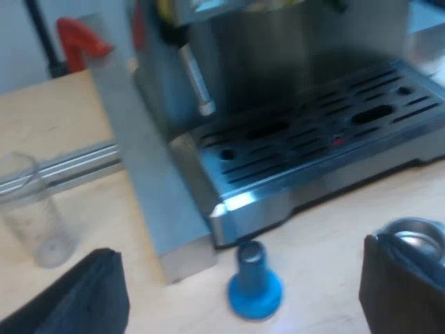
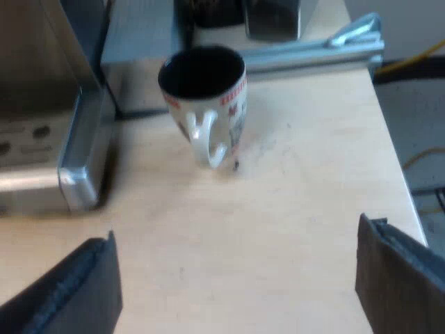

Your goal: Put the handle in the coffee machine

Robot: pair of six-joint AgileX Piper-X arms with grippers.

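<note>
We see metal holder [image 1: 416, 233] on worktop [image 1: 334, 229], rim just behind one left finger, not btwn them; handle hidden. Left gripper [image 1: 236, 250] fingers spread wide, empty; blue tamper [image 1: 254, 282] at its 12 o'clock, espresso machine [image 1: 313, 132] beyond. Right gripper [image 2: 236, 229] spread, empty, mug [image 2: 205, 97] at 12. Risk, we reckon: closing here catches tamper or knocks holder away.

Left wrist camera is sitting above my left gripper [image 1: 240, 278], looking down and forward between its spread fingers; it is facing the espresso machine [image 1: 278, 62] at its front, close in; the drip tray [image 1: 320, 132] is lying just ahead, the blue tamper [image 1: 254, 282] standing on the table [image 1: 334, 229] right beneath; right wrist camera is looking more steeply down past my right gripper [image 2: 235, 278] onto the tabletop, the mug [image 2: 205, 97] a little farther off; both views are taking in the machine's metal base edge and the pale table.
</note>
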